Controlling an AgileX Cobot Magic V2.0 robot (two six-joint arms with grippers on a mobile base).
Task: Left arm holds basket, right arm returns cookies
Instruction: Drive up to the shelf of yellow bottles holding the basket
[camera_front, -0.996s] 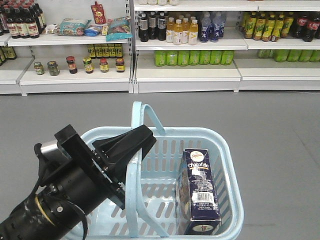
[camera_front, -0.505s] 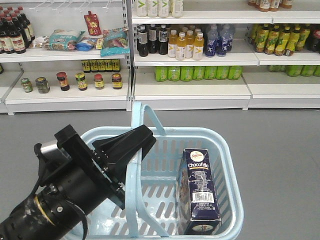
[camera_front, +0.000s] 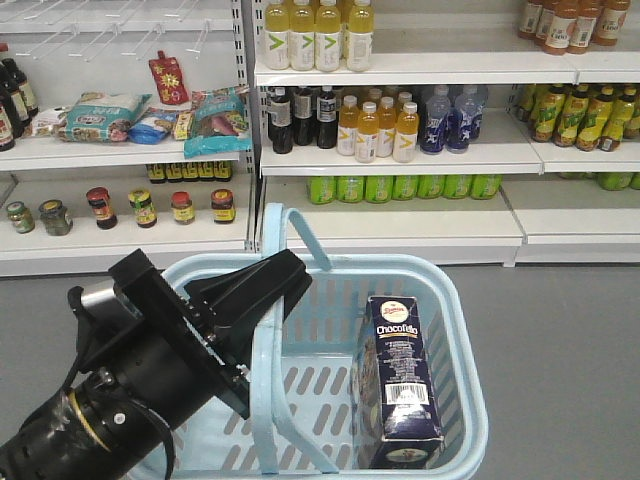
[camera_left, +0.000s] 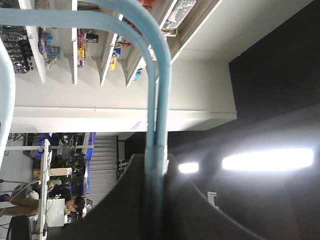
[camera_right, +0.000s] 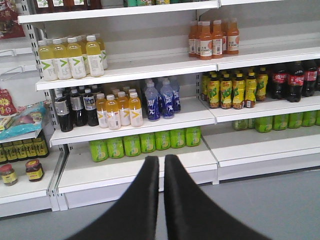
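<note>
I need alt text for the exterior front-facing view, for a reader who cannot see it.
The left arm's black claw grips both handles of a light blue shopping basket, with a dark navy Chocofilo cookie carton standing inside at the picture's right. Behind, white shop shelves hold bottled drinks, jars and snack packs.

The basket (camera_front: 380, 262) is smooth light-blue plastic with a soft sheen. Inside it toward 3 o'clock, the cookies (camera_front: 400, 350) carton is glossy printed card with a matt white paper label (camera_front: 405, 393). At 8 o'clock the left arm (camera_front: 130, 400) is matt black, with a bare silver metal block (camera_front: 100, 297) and a dull yellow band (camera_front: 80, 420). The left hand (camera_front: 278, 282) looks like matt black plastic. The shelves (camera_front: 380, 225) look like smooth white-painted metal, and the floor (camera_front: 560, 310) is flat matt grey.
</note>
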